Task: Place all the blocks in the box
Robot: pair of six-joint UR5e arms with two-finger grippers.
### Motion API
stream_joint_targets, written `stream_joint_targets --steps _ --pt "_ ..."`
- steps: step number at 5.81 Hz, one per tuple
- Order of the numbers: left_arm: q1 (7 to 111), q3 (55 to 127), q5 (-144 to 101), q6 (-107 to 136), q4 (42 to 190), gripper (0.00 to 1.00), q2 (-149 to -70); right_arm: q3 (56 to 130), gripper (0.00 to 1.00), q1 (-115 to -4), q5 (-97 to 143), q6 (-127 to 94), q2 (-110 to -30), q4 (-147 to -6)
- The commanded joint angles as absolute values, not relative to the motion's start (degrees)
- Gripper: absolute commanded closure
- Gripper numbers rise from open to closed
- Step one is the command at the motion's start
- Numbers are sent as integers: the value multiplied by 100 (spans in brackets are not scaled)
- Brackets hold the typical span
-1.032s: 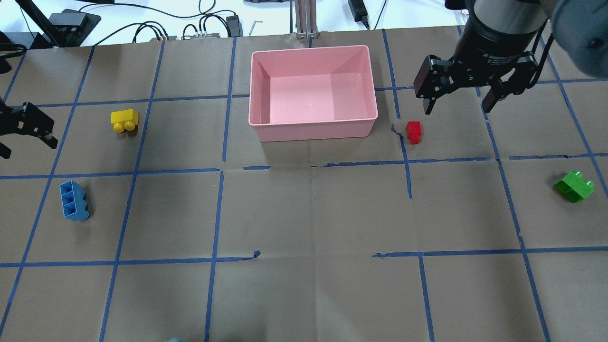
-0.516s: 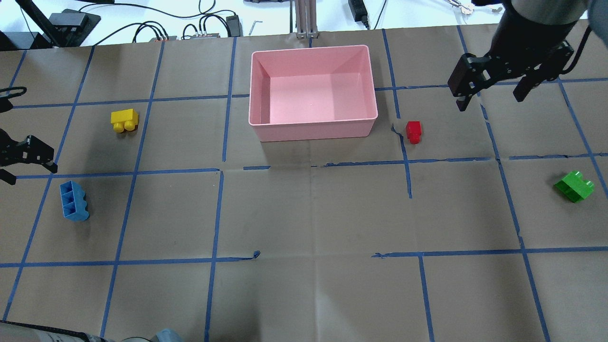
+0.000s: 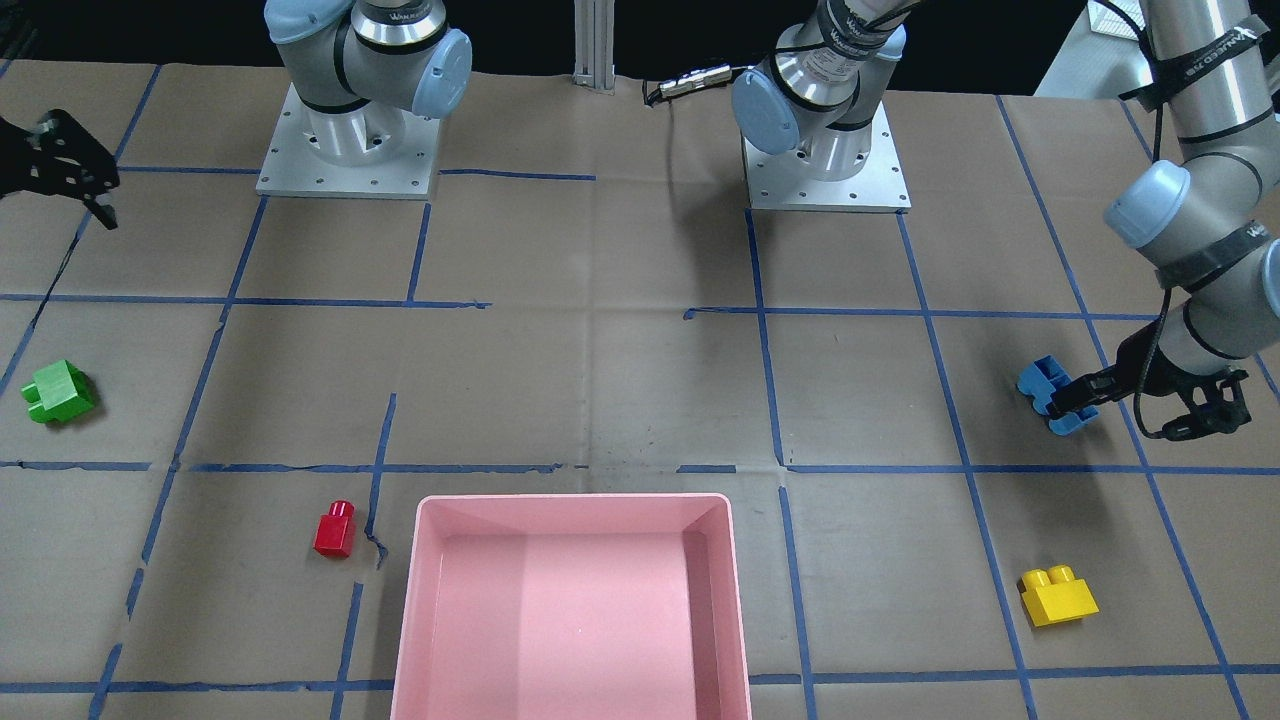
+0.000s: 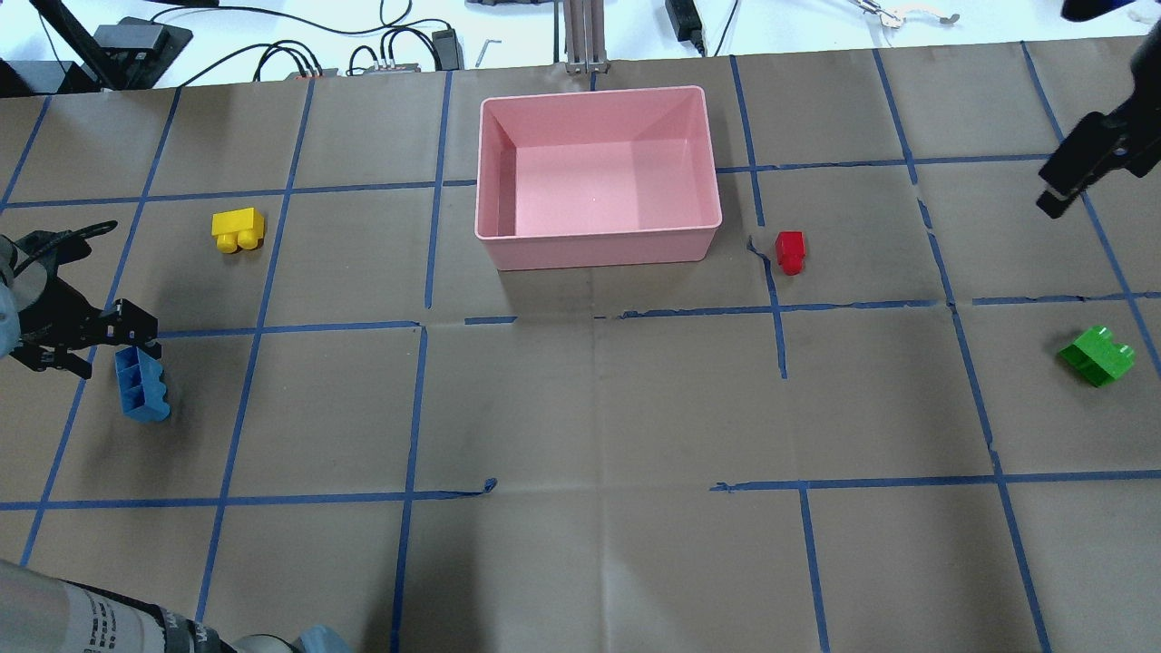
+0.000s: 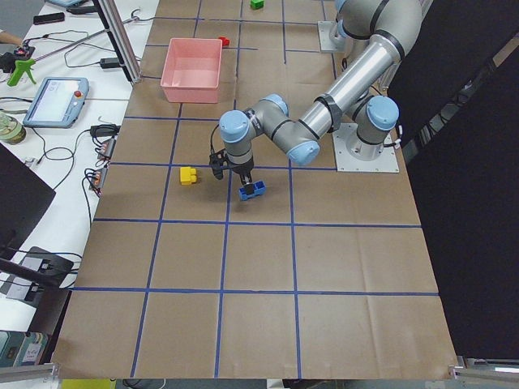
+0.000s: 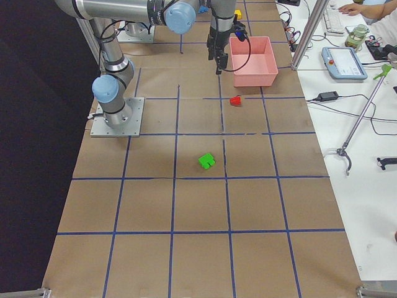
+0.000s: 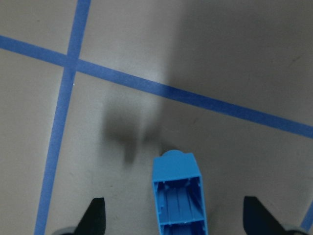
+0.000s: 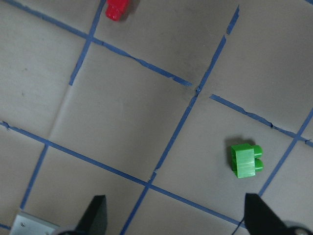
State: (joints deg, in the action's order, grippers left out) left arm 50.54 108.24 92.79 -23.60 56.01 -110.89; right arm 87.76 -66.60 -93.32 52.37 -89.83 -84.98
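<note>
The blue brick (image 4: 141, 387) lies on its side at the table's left, hollow side up. My left gripper (image 4: 91, 345) is open and hovers just over its far end. In the left wrist view the blue brick (image 7: 178, 193) sits between the two fingertips (image 7: 96, 215), untouched. The yellow brick (image 4: 238, 229) lies beyond it. The pink box (image 4: 599, 252) stands empty at the back centre. The red brick (image 4: 789, 251) lies to its right. The green brick (image 4: 1097, 355) lies at the far right. My right gripper (image 4: 1075, 181) is high at the right edge, open and empty in the right wrist view (image 8: 176, 218).
Blue tape lines grid the brown paper table cover. Both arm bases (image 3: 345, 150) stand at the robot's side. Cables and power bricks (image 4: 399, 54) lie beyond the far edge. The green brick (image 8: 246, 160) and red brick (image 8: 116, 8) show below the right wrist.
My left gripper has moved down, back and right to the blue brick's end. My right gripper has moved right, away from the red brick to the view's edge. No brick has moved.
</note>
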Motion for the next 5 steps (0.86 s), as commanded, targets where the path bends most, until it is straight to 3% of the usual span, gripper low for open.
stream_joint_targets --steps 1,2,3,5 --pt "5054 10846 9281 -2443 5572 48 -11180 9060 0 -5665 -9299 7661 -8878 -8569" --pt "5062 10846 9281 -2513 5581 79 -11127 9105 0 -5286 -9308 8351 -8599 -8909" --pt "5071 10837 9281 -2522 5607 99 -11092 9114 0 -5082 -9316 9054 -8265 -9347" --pt "5359 10331 9238 -2505 5861 100 -11013 9219 0 -4784 -9229 9413 -7605 -9543"
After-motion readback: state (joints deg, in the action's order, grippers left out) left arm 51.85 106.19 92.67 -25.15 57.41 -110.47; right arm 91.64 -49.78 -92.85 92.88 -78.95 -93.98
